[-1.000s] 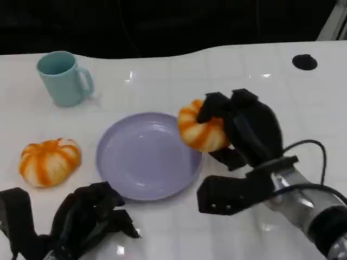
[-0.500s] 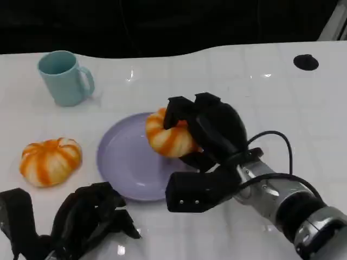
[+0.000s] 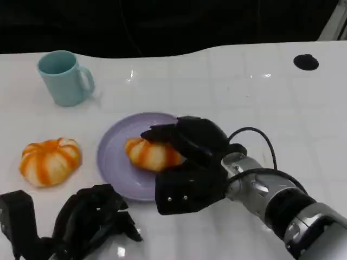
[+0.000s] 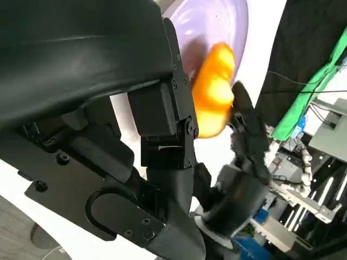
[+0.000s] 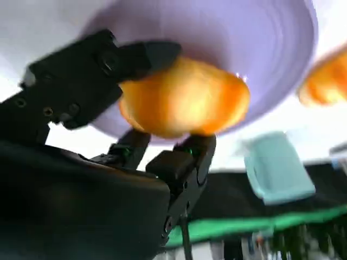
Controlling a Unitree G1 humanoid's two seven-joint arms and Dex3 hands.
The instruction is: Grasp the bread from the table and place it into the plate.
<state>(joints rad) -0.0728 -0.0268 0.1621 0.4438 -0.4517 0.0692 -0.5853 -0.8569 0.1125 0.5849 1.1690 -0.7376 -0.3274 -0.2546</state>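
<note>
My right hand is opening to release an orange-and-white striped bread roll over the middle of the lavender plate; whether the roll touches the plate I cannot tell. The right wrist view has the roll between black fingers in front of the plate. A second striped roll lies on the table left of the plate. My left hand rests low at the front left with fingers curled and nothing in it. The left wrist view catches the roll being released and the plate.
A light teal mug stands at the back left, also in the right wrist view. A small black disc lies at the back right. The white table ends at a dark back edge.
My right hand has carried the roll leftward and down, from beside the plate's right rim to over the plate's middle. The left hand and the other roll stayed put.
</note>
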